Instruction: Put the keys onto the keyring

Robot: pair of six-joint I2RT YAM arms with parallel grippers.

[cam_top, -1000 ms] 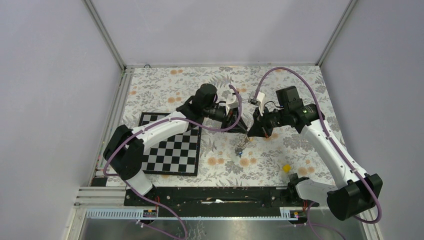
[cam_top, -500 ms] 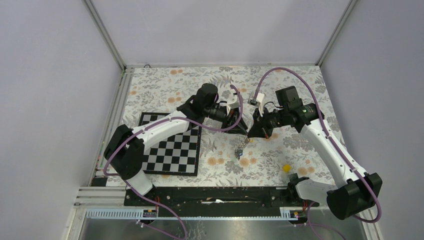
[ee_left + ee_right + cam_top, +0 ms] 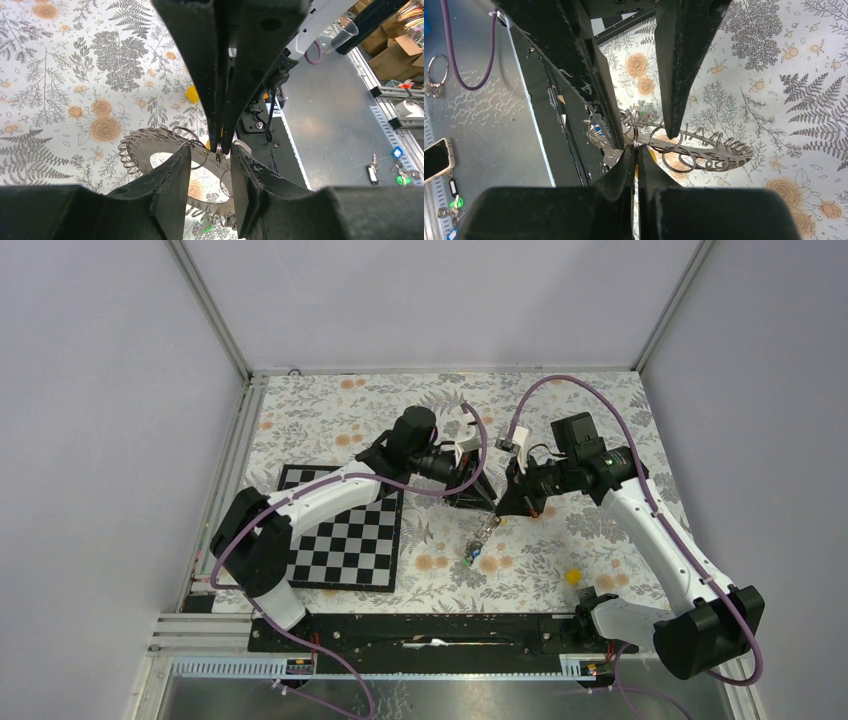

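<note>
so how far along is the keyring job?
Some keys already hang from the keyring. Right gripper pinches it aloft; left gripper open beside it. A yellow piece lies loose on the table.

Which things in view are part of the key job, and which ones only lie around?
Part of the job:
keyring
keys
small ring, pinched by the shut right tool
left tool, open

Only lying around:
chessboard
yellow piece
phone, on the grey metal beside the table
</note>
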